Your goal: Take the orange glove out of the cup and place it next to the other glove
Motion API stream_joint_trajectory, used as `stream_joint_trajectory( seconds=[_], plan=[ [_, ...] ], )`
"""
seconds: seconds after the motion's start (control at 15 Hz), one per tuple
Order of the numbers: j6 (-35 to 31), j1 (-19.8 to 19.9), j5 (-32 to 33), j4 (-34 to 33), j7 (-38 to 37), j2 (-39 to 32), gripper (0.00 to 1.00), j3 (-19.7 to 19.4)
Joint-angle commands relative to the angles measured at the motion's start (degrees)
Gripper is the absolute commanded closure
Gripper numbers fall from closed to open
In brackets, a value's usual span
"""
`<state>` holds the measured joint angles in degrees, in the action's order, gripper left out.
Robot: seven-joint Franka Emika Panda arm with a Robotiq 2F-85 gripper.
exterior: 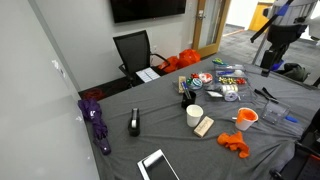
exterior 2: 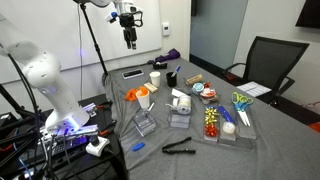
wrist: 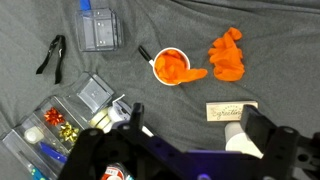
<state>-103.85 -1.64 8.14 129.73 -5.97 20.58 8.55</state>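
Note:
A white cup (wrist: 171, 66) stands on the grey cloth with an orange glove (wrist: 178, 70) stuffed in it, one end hanging over the rim. The other orange glove (wrist: 228, 55) lies flat on the cloth just beside the cup. Both exterior views show the cup (exterior: 246, 117) (exterior 2: 144, 92), and one shows the loose glove (exterior: 236, 144) near the table's front edge. My gripper (wrist: 195, 125) is open and empty. It hangs high above the table (exterior 2: 128, 38), well clear of the cup.
A white cup (wrist: 240, 140) and a wooden "greetings" block (wrist: 231, 110) lie under my gripper. Clear plastic boxes (wrist: 98, 27), black tongs (wrist: 52, 55) and a tray of small items (wrist: 50, 125) are nearby. A purple umbrella (exterior: 95, 115), a tablet (exterior: 157, 165) and a black chair (exterior: 133, 50) are also in view.

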Motion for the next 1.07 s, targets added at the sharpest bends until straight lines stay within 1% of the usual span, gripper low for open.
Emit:
stream_joint_trajectory(
  seconds=[0.0,0.33,0.6,0.73,1.0],
  plan=[
    [-6.9,0.0,-1.8,4.2,1.9,0.1,0.0,-3.8],
    [-15.7,0.9,-1.8,10.3,3.5,-2.4,0.0,-7.8],
    [-21.4,1.2,-1.4,14.6,2.4,-6.1,0.0,-8.5],
    [-24.3,1.2,-1.9,16.5,3.4,-7.9,0.0,-9.0],
    [-32.4,1.1,-7.6,19.1,6.6,-10.9,0.0,-10.7]
  ],
)
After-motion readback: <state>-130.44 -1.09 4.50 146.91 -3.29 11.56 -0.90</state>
